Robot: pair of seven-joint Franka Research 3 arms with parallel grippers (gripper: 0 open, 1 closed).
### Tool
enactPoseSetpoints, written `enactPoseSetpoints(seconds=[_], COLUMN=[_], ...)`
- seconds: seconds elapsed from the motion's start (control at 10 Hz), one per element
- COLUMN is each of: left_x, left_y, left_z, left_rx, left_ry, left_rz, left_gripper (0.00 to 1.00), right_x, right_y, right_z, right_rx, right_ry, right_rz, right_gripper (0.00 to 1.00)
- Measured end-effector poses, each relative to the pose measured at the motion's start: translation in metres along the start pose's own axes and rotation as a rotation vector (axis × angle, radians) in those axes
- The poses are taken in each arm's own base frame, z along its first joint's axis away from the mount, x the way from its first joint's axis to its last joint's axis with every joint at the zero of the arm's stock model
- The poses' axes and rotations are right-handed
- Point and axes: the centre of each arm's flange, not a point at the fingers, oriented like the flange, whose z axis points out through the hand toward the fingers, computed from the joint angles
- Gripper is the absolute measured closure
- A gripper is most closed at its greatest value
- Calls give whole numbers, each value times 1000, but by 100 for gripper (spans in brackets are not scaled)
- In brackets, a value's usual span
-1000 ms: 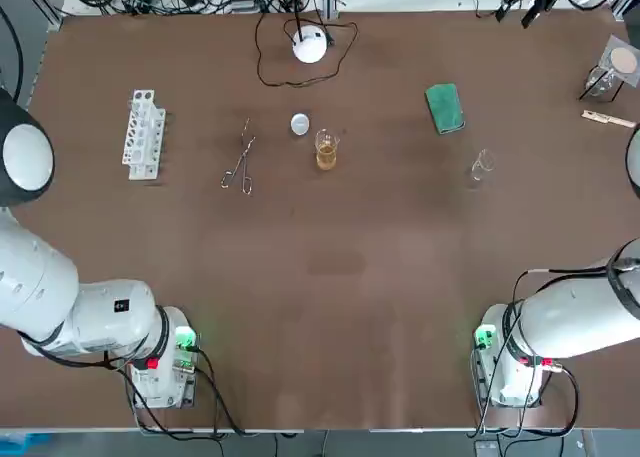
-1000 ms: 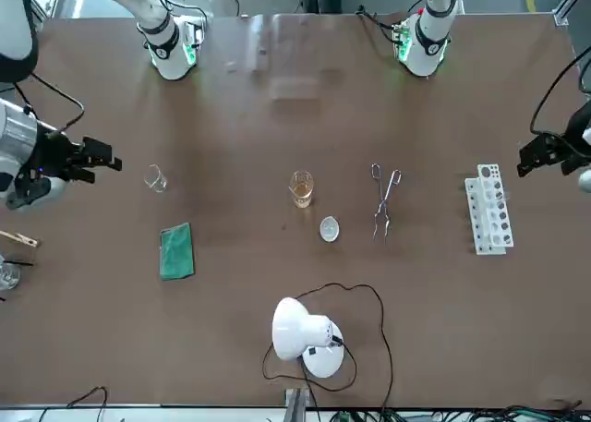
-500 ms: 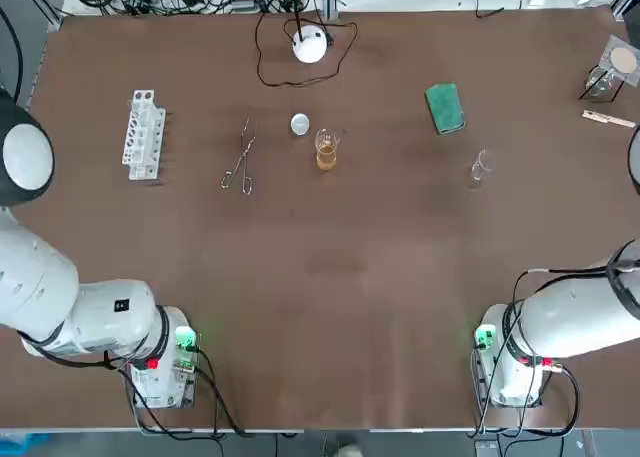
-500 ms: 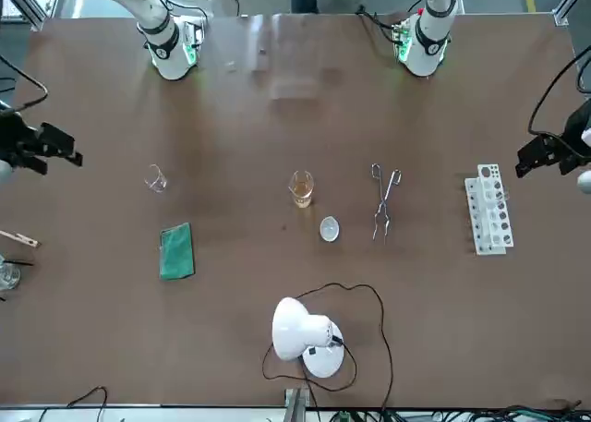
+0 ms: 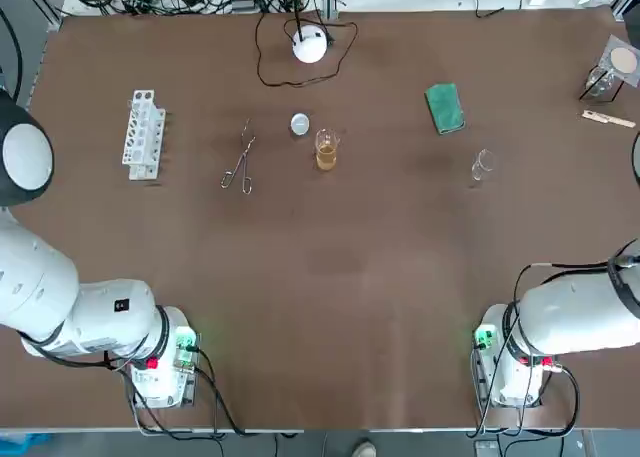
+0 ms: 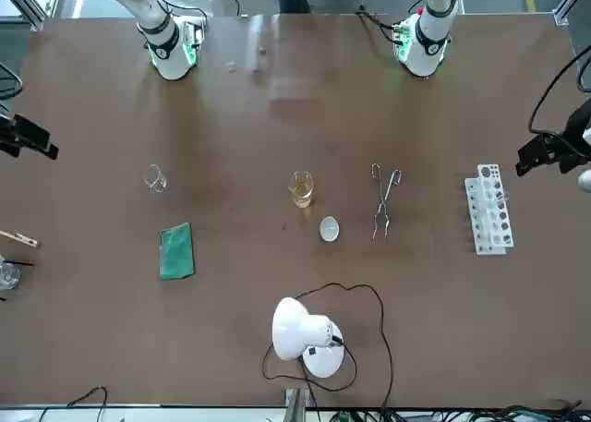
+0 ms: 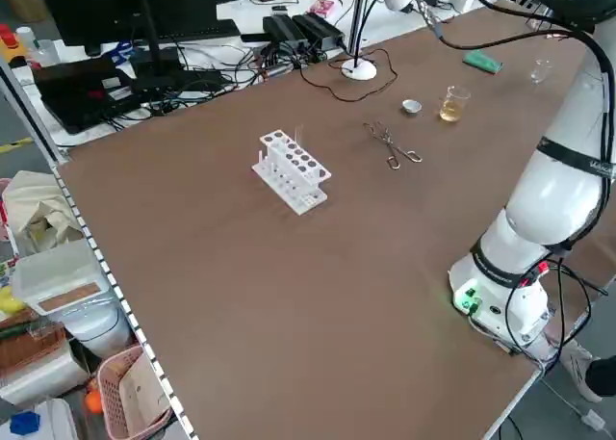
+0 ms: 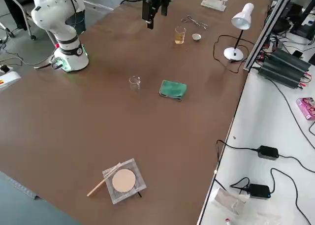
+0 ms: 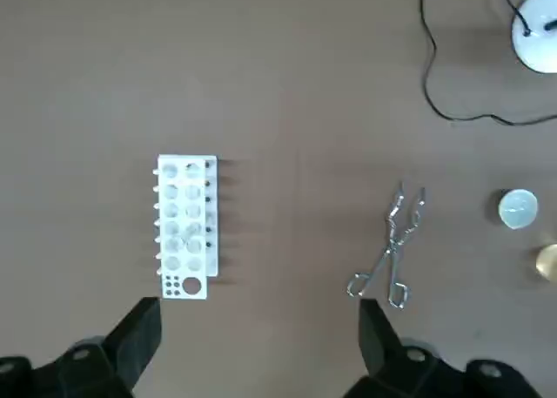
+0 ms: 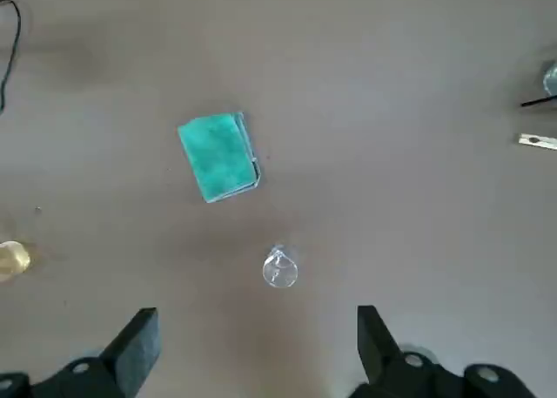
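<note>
Small beaker (image 10: 279, 267) sits nearly straight below my right gripper (image 10: 254, 328), wide and empty; left gripper (image 9: 258, 324), also wide, is far from it, over the rack (image 9: 185, 227).

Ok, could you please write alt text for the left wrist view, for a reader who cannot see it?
The open left gripper hangs high above a brown table, holding nothing. On the table lie a white rack and metal tongs, apart from each other.
</note>
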Motion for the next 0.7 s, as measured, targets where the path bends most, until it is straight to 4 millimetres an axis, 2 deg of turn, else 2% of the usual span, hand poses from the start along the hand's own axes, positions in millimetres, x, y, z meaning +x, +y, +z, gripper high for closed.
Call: enactPoseSetpoints(seconds=[0.3,0.7], left_x=[-4,-4], left_y=[7,7], left_z=[-12,-12], left_rx=[-3,8], left_ry=[-5,-6], left_rz=[15,25], left_gripper=[0,0], right_x=[-6,-4], right_y=[2,-5], right_z=[-10,-7], right_rx=[-13,-27], right_ry=[-10,2], right_rz=[3,-9], right_gripper=[0,0])
